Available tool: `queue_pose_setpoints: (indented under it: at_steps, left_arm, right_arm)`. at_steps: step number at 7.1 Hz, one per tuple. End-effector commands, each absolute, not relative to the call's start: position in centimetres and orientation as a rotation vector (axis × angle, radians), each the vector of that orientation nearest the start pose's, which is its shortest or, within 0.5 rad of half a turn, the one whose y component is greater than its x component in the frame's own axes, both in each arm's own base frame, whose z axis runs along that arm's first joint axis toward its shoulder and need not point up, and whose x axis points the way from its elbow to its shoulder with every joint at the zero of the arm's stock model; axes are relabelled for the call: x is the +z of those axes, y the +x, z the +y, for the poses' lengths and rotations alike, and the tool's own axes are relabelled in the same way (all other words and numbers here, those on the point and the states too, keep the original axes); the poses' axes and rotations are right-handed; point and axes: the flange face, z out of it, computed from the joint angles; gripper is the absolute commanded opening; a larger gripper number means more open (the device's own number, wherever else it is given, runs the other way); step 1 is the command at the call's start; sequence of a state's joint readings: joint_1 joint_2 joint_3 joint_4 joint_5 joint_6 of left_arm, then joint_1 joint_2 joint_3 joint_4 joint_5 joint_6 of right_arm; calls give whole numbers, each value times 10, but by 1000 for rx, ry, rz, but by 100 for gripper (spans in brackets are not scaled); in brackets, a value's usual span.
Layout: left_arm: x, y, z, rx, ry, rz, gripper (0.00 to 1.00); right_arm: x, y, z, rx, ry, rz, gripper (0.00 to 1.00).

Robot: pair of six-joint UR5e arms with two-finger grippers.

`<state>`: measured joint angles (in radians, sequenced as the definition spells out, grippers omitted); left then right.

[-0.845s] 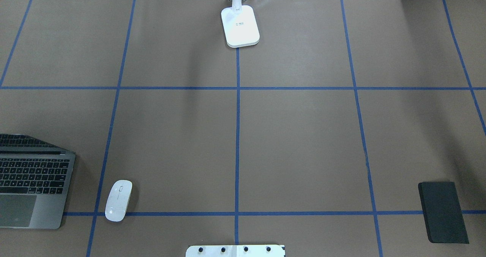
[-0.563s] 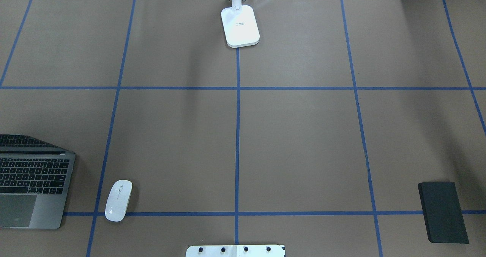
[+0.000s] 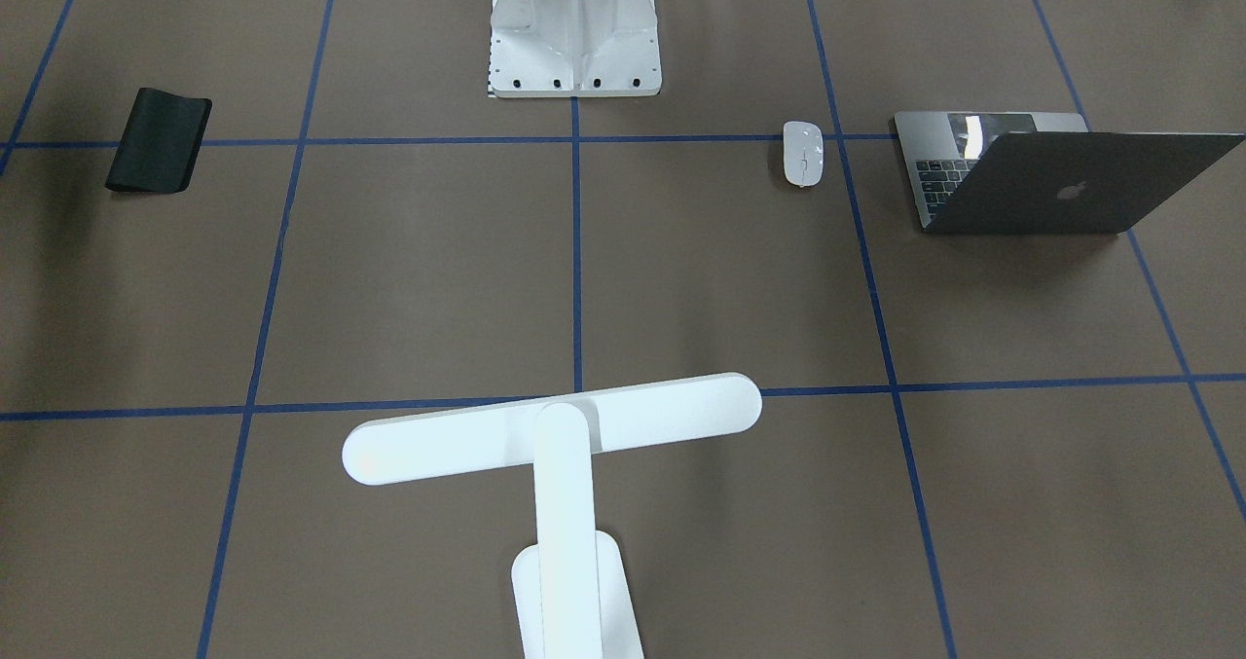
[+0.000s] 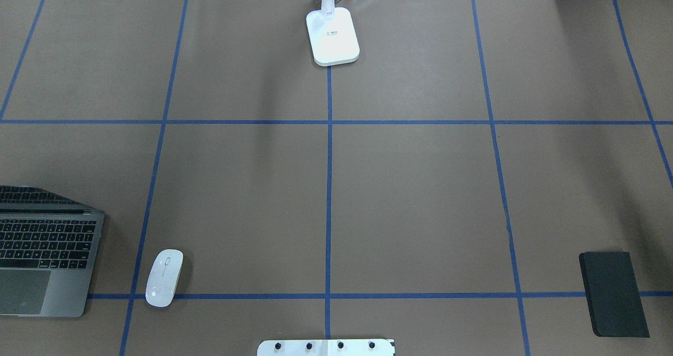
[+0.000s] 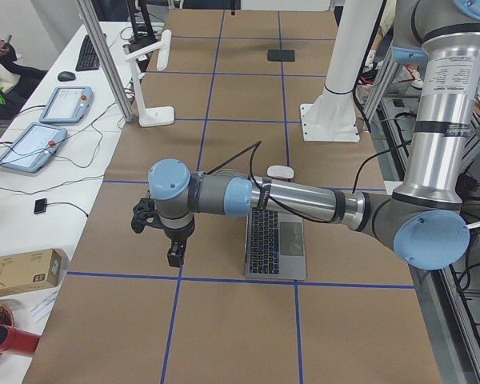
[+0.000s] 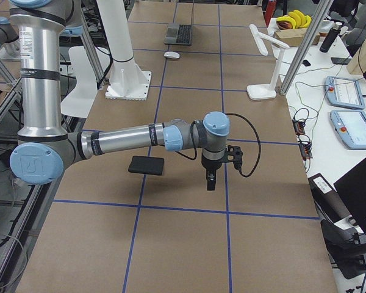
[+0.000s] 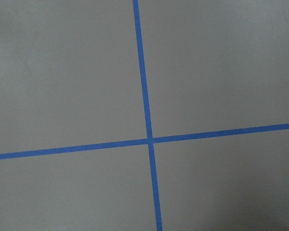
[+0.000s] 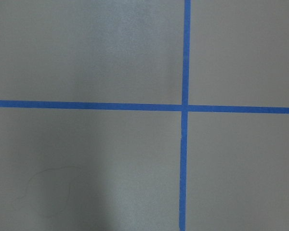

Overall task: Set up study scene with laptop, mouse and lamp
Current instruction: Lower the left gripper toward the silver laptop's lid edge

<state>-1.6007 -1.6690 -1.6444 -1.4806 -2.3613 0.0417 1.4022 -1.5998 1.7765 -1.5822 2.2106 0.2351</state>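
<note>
Finds the laptop (image 4: 47,256) open at the table's (image 4: 420,187) near left edge, the mouse (image 4: 164,277) just beside it with one end on a blue tape line (image 4: 236,296), and the lamp (image 3: 555,435) upright at the far middle edge, well apart from both. Shows the left gripper (image 5: 176,256) hanging above the table beside the laptop and the right gripper (image 6: 211,181) near the black mouse pad (image 6: 146,165). Shows both pincers spread wide open.

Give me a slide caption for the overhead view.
Open laptop and mouse near left, black mouse pad near right, lamp far centre on the blue-taped table.
</note>
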Motion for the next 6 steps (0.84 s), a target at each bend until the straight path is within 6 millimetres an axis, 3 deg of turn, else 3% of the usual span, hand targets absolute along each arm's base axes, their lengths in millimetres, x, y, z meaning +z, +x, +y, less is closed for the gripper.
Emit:
queue_pose_setpoints:
  at_steps: [1, 2, 6]
  left_arm:
    - [571, -78, -525, -16, 54, 792, 100]
    - [555, -78, -521, -96, 27, 796, 100]
    - [540, -73, -409, -558, -173, 796, 100]
  right_arm:
    - [583, -9, -489, 14, 13, -659, 100]
    - [588, -9, -481, 4, 11, -664, 100]
    - [598, -8, -446, -4, -2, -716, 100]
